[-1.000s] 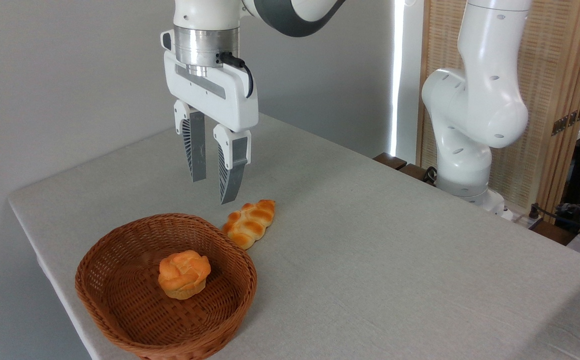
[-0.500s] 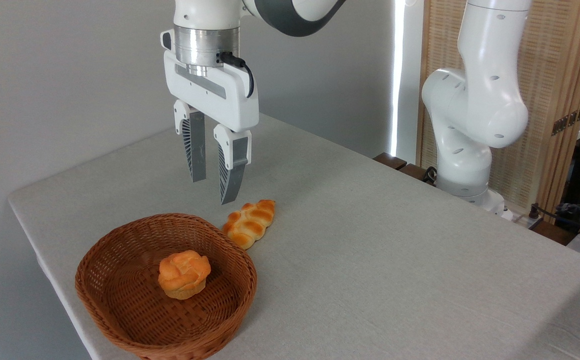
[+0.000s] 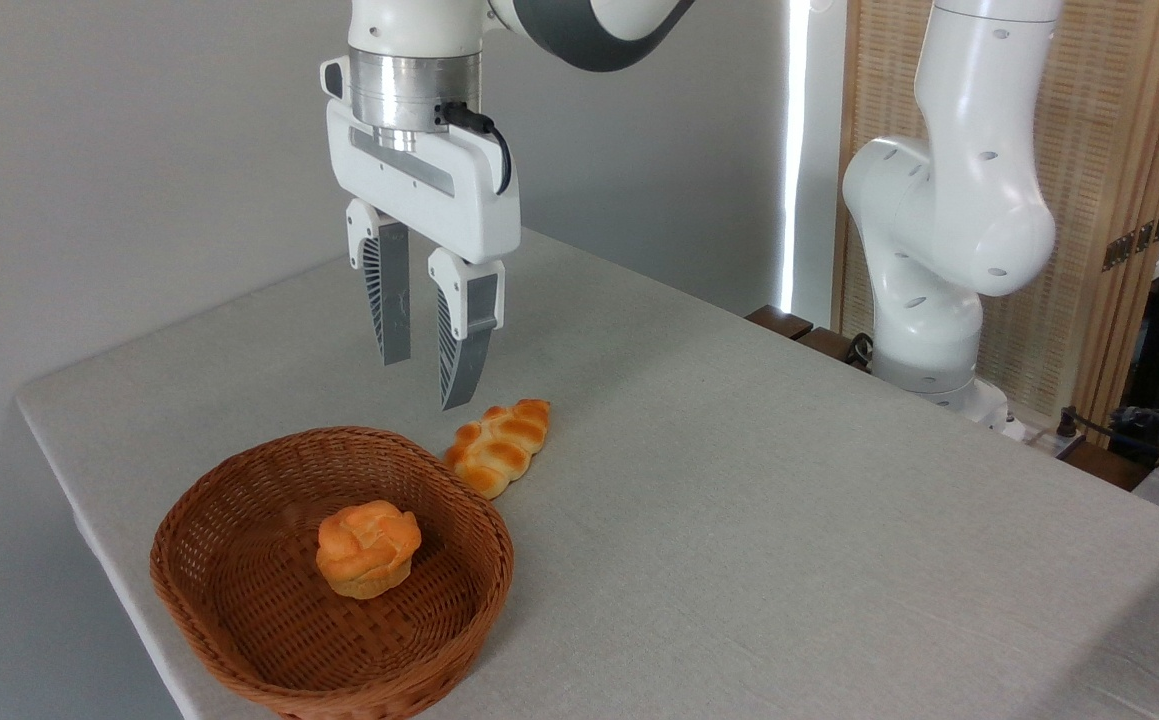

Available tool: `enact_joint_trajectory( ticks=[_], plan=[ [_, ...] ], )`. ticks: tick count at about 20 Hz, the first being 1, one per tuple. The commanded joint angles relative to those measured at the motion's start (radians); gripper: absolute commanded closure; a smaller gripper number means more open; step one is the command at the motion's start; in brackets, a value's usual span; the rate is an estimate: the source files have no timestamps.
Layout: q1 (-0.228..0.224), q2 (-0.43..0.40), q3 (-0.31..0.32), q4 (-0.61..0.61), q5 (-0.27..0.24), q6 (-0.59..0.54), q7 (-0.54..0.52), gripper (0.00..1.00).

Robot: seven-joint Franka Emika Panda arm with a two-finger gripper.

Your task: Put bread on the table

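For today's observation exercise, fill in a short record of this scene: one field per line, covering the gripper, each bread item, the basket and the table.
gripper: open, empty, raised above the table
round bun: inside the basket, untouched
braided loaf: on the cloth beside the basket
basket: brown wicker, near the table's front left corner
table: light grey cloth
task step: bun not yet lifted

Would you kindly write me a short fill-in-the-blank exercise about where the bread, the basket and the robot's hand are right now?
1. The round bun sits inside the ____.
2. The braided loaf lies on the ____, just outside the wicker basket.
3. The hand hangs in the air with nothing between its fingers, so it is ____.
4. The table is covered with a light grey ____.

Missing words: basket; table; empty; cloth
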Motion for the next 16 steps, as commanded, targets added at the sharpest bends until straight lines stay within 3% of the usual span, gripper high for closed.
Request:
enact_joint_trajectory(
  ticks=[1, 5, 10, 16],
  plan=[
    [-0.010, 0.004, 0.010, 0.023, 0.005, 0.013, -0.008, 0.00],
    [-0.008, 0.041, 0.015, 0.018, -0.001, 0.047, -0.009, 0.00],
    [-0.008, 0.118, 0.017, 0.016, -0.034, 0.217, -0.089, 0.00],
    [-0.011, 0.184, 0.015, 0.013, -0.034, 0.251, -0.085, 0.00]
  ],
)
